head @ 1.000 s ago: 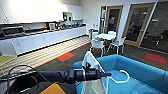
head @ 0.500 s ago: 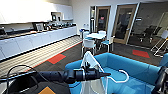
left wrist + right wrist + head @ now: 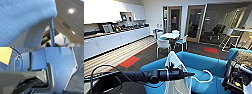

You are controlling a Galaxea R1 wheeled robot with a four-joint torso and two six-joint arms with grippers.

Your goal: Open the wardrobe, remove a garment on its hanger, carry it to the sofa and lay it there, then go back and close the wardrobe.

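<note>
- Head view: the left arm is reaching in from the left, stretched level across the lower part of the scene, and its tool point(image 3: 170, 72) is sitting closed on the hanger point(image 3: 201, 79), where the white frame crosses the dark arm.
- The hanger's curved hook is poking out past the arm's tip, hanging over the seat of the sofa point(image 3: 201, 63).
- The shirt point(image 3: 174, 63) is draping from the hanger, white and thin, rising to a peak above the arm and falling below it in front of the sofa's near edge.
- The sofa is standing just ahead, bright blue, its low rounded back curving round the wide seat.
- A dark piece of equipment is showing at the lower right edge, by the sofa's end; I cannot tell whether the right arm's tool is open or closed.
- Behind the sofa, a small table point(image 3: 169, 35) with white chairs point(image 3: 163, 45) is standing on dark carpet with red patches point(image 3: 129, 61).
- A long worktop point(image 3: 114, 40) with white cupboards is running along the left wall; glass doors point(image 3: 194, 23) are at the back.
- Left wrist view: the shirt's pale cloth point(image 3: 25, 21) is lying very close, and a thin white bar of the hanger point(image 3: 52, 33) is running down beside it. Ceiling panels with round lights point(image 3: 70, 11) are showing beyond.
- Right wrist view: the robot's own dark plate and bar are lying over dark carpet, with a yellow patch point(image 3: 5, 54) at one corner; the tool's fingers are not clear.
</note>
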